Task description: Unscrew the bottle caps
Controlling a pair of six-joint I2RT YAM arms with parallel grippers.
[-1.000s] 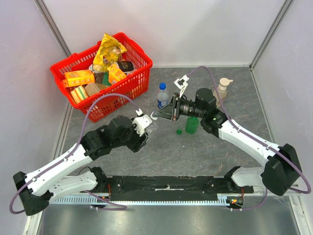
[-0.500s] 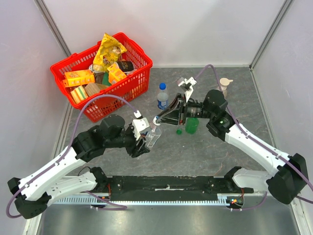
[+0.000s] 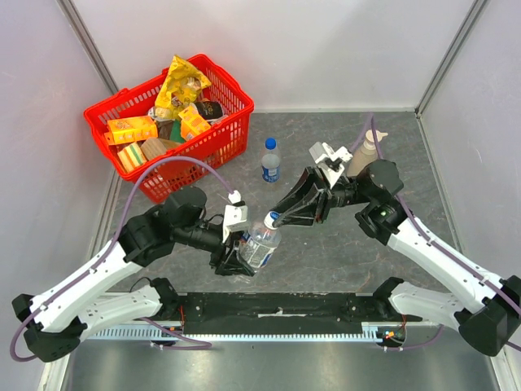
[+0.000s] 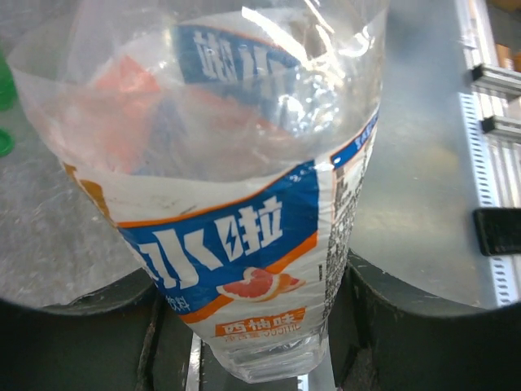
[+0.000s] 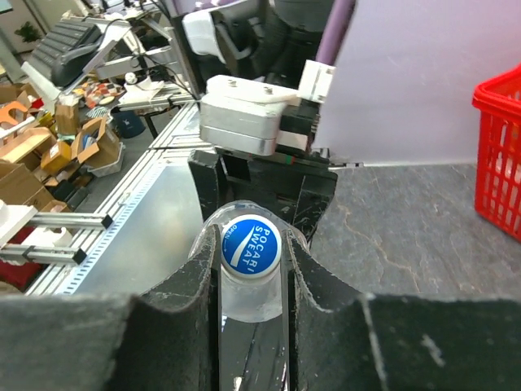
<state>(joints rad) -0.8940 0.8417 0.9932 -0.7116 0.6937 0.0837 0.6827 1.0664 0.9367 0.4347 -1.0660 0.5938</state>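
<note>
My left gripper [image 3: 242, 254] is shut on the lower body of a clear bottle [image 3: 259, 244] with a blue, orange and white label [image 4: 236, 236], holding it tilted above the table. Its fingers [image 4: 423, 326] press both sides of the bottle. My right gripper [image 3: 275, 218] is closed around this bottle's blue cap [image 5: 251, 247], a finger [image 5: 195, 285] on each side. A second bottle [image 3: 270, 167] with a blue cap [image 3: 270, 144] stands behind. A bit of green [image 4: 3, 85] shows at the left wrist view's edge. The green bottle is hidden in the top view.
A red basket [image 3: 220, 142] full of packaged groceries stands at the back left. A beige pump dispenser [image 3: 366, 148] stands at the back right, behind my right arm. A metal rail [image 3: 277, 314] runs along the near edge.
My left gripper has carried the clear bottle nearer and to the right and tilted it. My right gripper followed, staying at the cap. The green bottle and cap are now covered by my right arm.
</note>
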